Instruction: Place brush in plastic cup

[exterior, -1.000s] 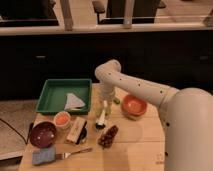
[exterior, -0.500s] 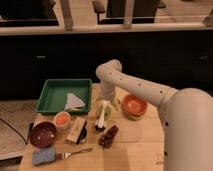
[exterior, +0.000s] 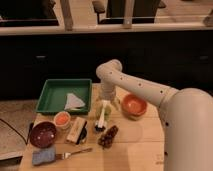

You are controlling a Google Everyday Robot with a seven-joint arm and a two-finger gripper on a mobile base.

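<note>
The task looks unfinished. The brush (exterior: 102, 116) is not inside the cup (exterior: 111, 106). It lies at the front of the desk, by the blue sponge. The claw hangs at the end of the bent arm, right over the cup. It is spread and not pinching the brush. What seems left is to lift the brush, stand it over the cup's mouth and let it drop in.

The pale green cup sits just left of the orange bowl (exterior: 134, 105) and shows nothing clearly inside. The orange bowl looks empty. The green tray (exterior: 50, 96), at the desk's back left, holds a crumpled white sheet (exterior: 74, 102). The cream cup (exterior: 62, 120) shows orange inside, and the dark bowl (exterior: 43, 134) beside it appears empty. A wooden block (exterior: 76, 130), the brush (exterior: 75, 152) and a blue sponge (exterior: 43, 156) lie loose at the front.
</note>
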